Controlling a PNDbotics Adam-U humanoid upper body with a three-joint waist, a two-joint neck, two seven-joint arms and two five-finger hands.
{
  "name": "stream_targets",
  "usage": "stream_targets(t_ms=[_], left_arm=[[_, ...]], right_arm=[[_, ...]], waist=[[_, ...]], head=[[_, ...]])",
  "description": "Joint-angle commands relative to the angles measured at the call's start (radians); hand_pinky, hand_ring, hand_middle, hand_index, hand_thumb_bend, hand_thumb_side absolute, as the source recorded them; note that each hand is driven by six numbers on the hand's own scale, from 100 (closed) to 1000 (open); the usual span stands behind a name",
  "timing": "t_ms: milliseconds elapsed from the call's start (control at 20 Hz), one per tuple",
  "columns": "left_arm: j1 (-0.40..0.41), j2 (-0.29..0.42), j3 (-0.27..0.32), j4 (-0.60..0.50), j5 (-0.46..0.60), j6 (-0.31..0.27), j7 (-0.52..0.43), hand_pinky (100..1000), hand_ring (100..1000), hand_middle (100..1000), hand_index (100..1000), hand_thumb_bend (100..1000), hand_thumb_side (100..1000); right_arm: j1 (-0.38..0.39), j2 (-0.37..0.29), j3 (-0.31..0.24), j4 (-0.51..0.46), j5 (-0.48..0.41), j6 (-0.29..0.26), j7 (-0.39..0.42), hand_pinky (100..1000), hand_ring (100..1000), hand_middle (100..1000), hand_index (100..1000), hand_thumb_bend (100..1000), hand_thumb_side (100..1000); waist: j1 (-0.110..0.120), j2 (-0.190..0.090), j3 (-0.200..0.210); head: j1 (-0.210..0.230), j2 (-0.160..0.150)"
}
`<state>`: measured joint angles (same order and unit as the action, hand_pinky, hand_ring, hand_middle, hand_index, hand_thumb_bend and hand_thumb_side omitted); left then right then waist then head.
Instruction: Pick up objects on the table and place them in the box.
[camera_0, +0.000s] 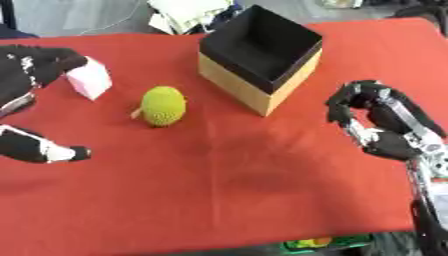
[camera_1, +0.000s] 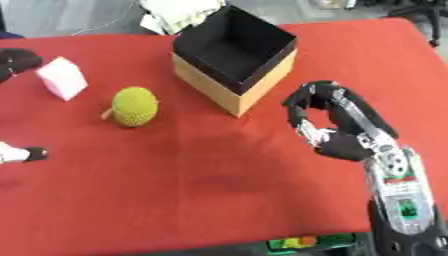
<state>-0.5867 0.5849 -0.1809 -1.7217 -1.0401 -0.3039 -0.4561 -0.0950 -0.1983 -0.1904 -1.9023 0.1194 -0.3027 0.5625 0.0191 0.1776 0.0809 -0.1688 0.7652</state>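
Observation:
An open box (camera_0: 234, 84) with tan walls and a black inside stands at the table's far middle. A yellow-green knobbly round object (camera_0: 164, 105) lies to its left. Farther left stands a pale pink block (camera_0: 90, 79). My left hand (camera_0: 28, 67) is at the left edge, open, its fingers well above the table and its thumb (camera_0: 48, 151) spread far toward me. The fingers do not touch the block. My right hand (camera_1: 348, 142) hovers right of the box, fingers curled inward, holding nothing.
A red cloth (camera_0: 236, 180) covers the table, with open cloth in the middle and front. White papers (camera_0: 188, 15) lie beyond the far edge. Something green and orange (camera_1: 297, 243) shows below the front edge.

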Motion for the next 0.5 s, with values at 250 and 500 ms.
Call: stream_targets(t_ms=[250, 500], left_arm=[[-0.159, 0.024, -0.015, 0.182, 0.106, 0.101, -0.116, 762, 879, 886, 986, 583, 745], [-0.25, -0.043, 0.033, 0.315, 0.064, 0.184, -0.199, 756, 882, 884, 985, 538, 756]], right_arm=[[0.0, -0.025, 0.001, -0.005, -0.01, -0.003, 0.009, 541, 486, 483, 643, 100, 470], [0.006, -0.026, 0.003, -0.002, -0.011, -0.005, 0.013, 541, 486, 483, 644, 100, 470]], waist=[[0.005, -0.023, -0.01], [0.006, -0.028, -0.017]], head=[[0.007, 0.005], [0.007, 0.005]])
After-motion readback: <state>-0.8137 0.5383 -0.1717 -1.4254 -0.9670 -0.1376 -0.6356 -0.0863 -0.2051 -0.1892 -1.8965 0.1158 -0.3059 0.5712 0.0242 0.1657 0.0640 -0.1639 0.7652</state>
